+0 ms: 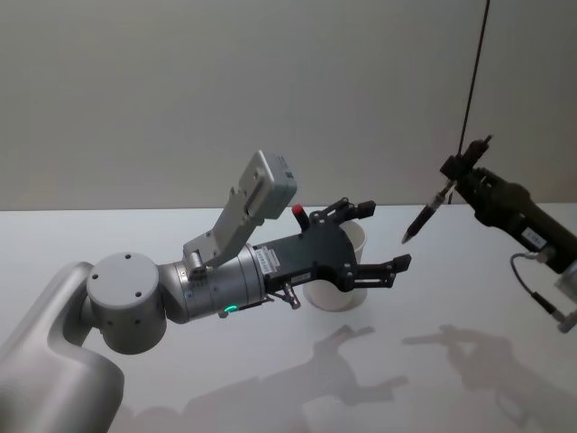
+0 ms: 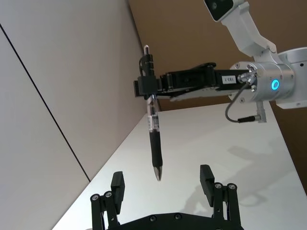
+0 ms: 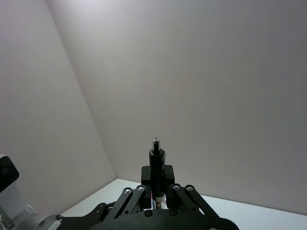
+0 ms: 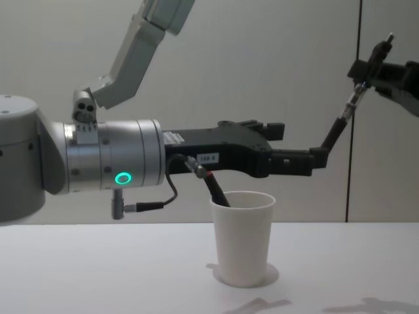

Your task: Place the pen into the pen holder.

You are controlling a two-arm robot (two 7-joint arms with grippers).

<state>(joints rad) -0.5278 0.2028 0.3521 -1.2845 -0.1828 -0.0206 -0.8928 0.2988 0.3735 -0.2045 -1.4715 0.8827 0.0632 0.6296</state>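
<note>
My right gripper [image 1: 457,170] hangs high at the right, shut on a black pen [image 1: 427,215] that slants with its tip down toward the left. In the left wrist view the pen [image 2: 154,143] hangs tip-down from the right gripper [image 2: 147,87]. From the right wrist, the pen's top [image 3: 156,154] sticks up between the shut fingers [image 3: 167,178]. The pen holder, a white paper cup [image 4: 242,239], stands upright on the table, and in the head view the cup [image 1: 340,293] is partly hidden. My left gripper [image 1: 386,236] hovers open above the cup, empty, just left of the pen's tip.
Another pen [image 4: 215,186] with a red end leans inside the cup. The white table [image 1: 469,379] lies bare around the cup. A plain wall stands behind it, with a dark vertical line [image 4: 357,163] at the right.
</note>
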